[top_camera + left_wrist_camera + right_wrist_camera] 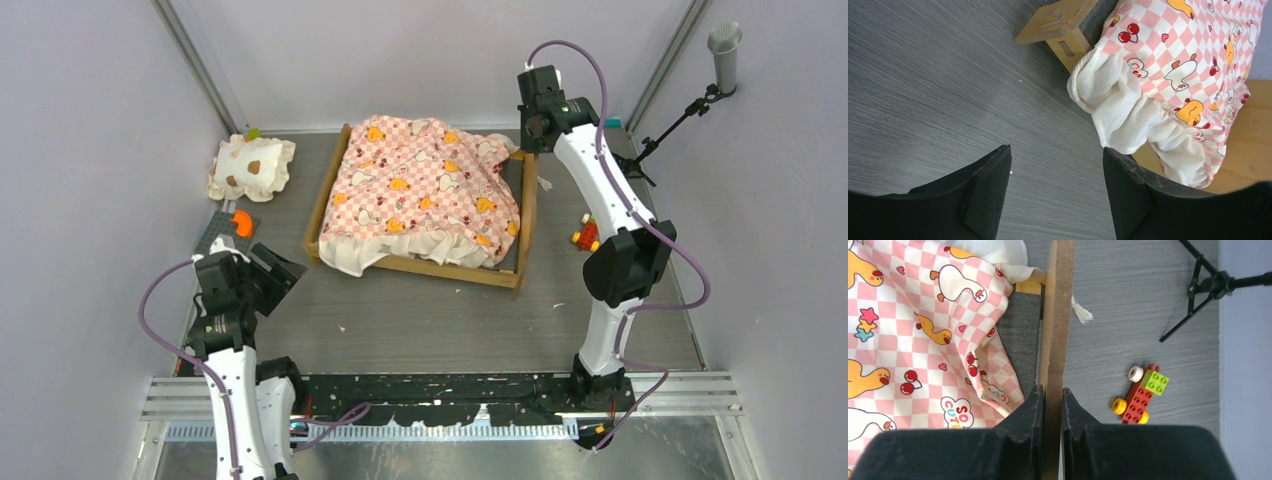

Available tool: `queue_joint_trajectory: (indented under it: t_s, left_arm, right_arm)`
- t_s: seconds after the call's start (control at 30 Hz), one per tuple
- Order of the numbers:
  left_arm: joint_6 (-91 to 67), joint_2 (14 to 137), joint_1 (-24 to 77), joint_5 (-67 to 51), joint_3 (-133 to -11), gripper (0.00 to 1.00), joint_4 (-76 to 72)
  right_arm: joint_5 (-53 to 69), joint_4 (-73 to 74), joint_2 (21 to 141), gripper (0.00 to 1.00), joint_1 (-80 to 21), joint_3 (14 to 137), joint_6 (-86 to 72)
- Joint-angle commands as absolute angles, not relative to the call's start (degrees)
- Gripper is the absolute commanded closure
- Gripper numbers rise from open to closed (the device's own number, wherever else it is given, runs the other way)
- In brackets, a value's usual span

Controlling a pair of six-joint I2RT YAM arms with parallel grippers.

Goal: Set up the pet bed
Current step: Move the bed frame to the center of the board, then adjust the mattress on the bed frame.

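Right claw [1053,392] clamped rail of light-wood pet bed [1058,315], left claw [1055,149] apart; seemed best to steady frame & tuck pink checkered mattress [420,190].

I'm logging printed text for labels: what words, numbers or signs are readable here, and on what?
"SO CUT", rest hidden: printed on the pet bed's mattress.
Small coloured lettering on the same fabric, left wrist view: too blurred to read.
Nothing else is readable.
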State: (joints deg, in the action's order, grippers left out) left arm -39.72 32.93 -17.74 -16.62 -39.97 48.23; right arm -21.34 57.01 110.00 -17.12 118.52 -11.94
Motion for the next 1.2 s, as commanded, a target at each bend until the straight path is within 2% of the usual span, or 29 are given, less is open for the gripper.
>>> queue_joint_trajectory:
  t_s: [0.0,0.2,0.23,0.33,0.43,0.5,0.6,0.67,0.73,0.83,0.93,1.1,1.17]
  left_arm:
    - [-37.2,32.0,-17.6,-21.3,-40.2,0.31,43.8]
    - [-36.9,32.4,-17.6,-23.1,-40.3,0.32,41.7]
    - [-37.1,32.6,-17.6,-23.7,-40.2,0.32,40.9]
    - [-38.2,32.9,-17.6,-24.6,-39.7,0.32,38.9]
    - [-38.7,33.2,-17.5,-24.1,-40.0,0.32,37.6]
    - [-38.3,33.7,-17.6,-24.2,-40.7,0.32,37.5]
    - [-38.1,34.8,-17.1,-25.0,-41.0,0.32,36.5]
    - [-38.4,36.2,-16.7,-25.6,-40.8,0.32,34.8]
    - [-38.5,37.9,-15.8,-26.1,-40.9,0.32,32.1]
    - [-37.9,42.5,-13.0,-24.9,-44.1,0.32,27.6]
    - [-36.5,50.2,-7.8,-22.2,-50.9,0.32,24.0]
    - [-31.4,68.8,2.2,-20.8,-66.9,0.32,20.1]
    - [-31.4,76.1,2.8,-22.5,-73.4,0.32,20.1]
  right_arm:
    - [-23.6,50.5,105.0,0.99,-16.7,116.1,6.0]
    - [-20.8,46.0,98.6,0.99,-14.8,107.1,11.8]
    - [-20.0,45.7,98.0,0.97,-14.6,106.8,11.8]
    - [-19.2,46.5,97.1,0.64,-14.5,109.3,8.4]
    - [-19.6,48.0,96.5,0.35,-14.5,113.4,3.7]
    - [-22.2,51.2,96.8,0.23,-14.6,117.2,0.8]
    - [-26.5,56.3,97.7,0.21,-14.6,124.4,-4.2]
    - [-25.0,58.5,97.7,0.26,-15.1,127.3,-7.3]
    - [-25.1,59.7,98.1,0.31,-19.2,129.4,-8.5]
    - [-28.9,61.9,102.0,0.32,-27.0,134.3,-7.8]
    - [-30.2,64.4,108.5,0.32,-30.3,139.8,-12.1]
    - [-33.9,58.7,116.2,0.32,-30.0,138.2,-16.5]
    - [-35.4,57.3,119.8,0.32,-29.0,138.7,-17.9]
